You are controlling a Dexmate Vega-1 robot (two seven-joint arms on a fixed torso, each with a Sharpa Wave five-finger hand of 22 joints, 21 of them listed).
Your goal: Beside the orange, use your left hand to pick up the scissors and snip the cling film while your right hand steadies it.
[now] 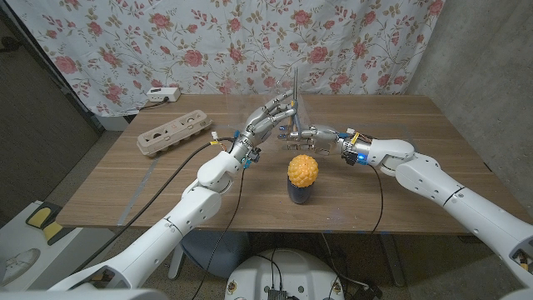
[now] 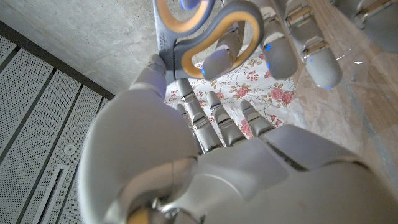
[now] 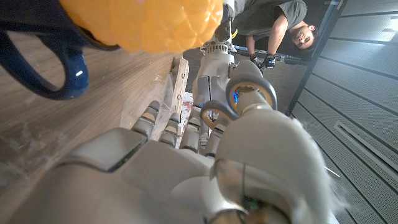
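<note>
Where floral curtain [image 1: 208, 42] hangs, wooden table [image 1: 400, 167].

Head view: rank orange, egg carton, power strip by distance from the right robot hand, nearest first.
From the right robot hand:
1. orange, just in front of it, on a dark cup.
2. egg carton, across the table on the robot's left.
3. power strip, far left corner, beyond the carton.

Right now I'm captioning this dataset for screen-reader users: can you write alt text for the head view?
Over a wooden table, the robot's left hand holds scissors pointing up, meeting its right hand just behind an orange sitting on a dark cup. An egg carton lies at the far left, before a floral curtain.
</note>
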